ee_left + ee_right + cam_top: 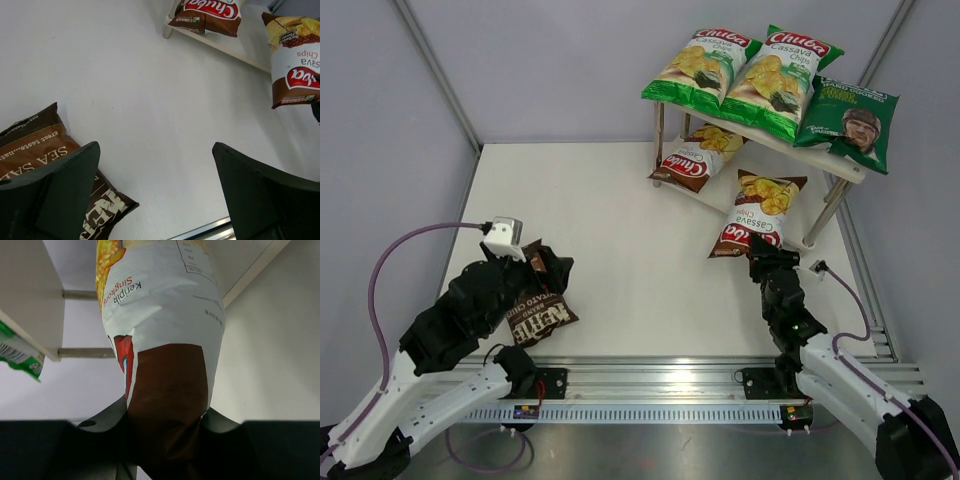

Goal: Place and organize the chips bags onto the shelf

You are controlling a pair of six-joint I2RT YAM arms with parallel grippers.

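Right pincer point(757, 252) clenched on the brown-red Chuba bag point(760, 205) by its top, bag tilted at the lower shelf board point(247, 47) front: we slide it flat beside its twin point(695, 155); left pincer point(155, 150) released, idle.

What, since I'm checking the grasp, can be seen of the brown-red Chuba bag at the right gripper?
The brown-red Chuba bag is glossy film, puffed: brown near end, white middle with red logo, yellow chips pictured beyond. The right gripper pinches its brown end. It slants away toward the shelf, its far end over the lower board; contact there unclear.
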